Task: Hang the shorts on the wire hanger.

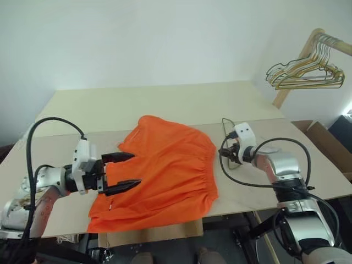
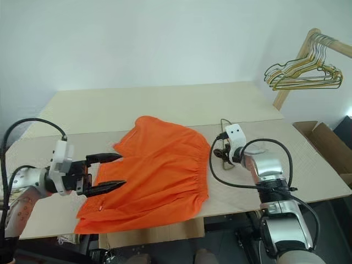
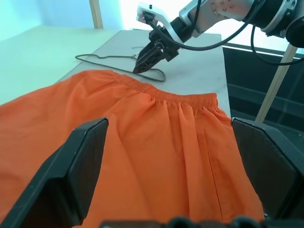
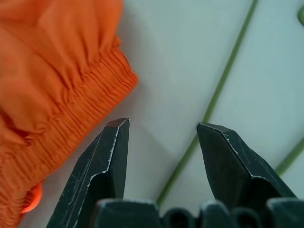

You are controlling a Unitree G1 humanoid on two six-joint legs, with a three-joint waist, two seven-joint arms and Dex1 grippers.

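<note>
A: Any lettering, labels, brand marks or numbers to read anywhere?

B: None. The shorts (image 1: 165, 170) are plain orange cloth, with no readable print showing.

A: What about the cardboard box off to the right hand's outer side?

B: The box (image 1: 324, 140) shows bare brown flaps, no print that can be made out.

A: And the bench, or the hangers?

B: The bench (image 1: 165, 102) is blank pale board. The bunch of hangers (image 1: 305, 71) is bare wire, and so is the single hanger (image 4: 216, 95) lying under the right hand.
</note>
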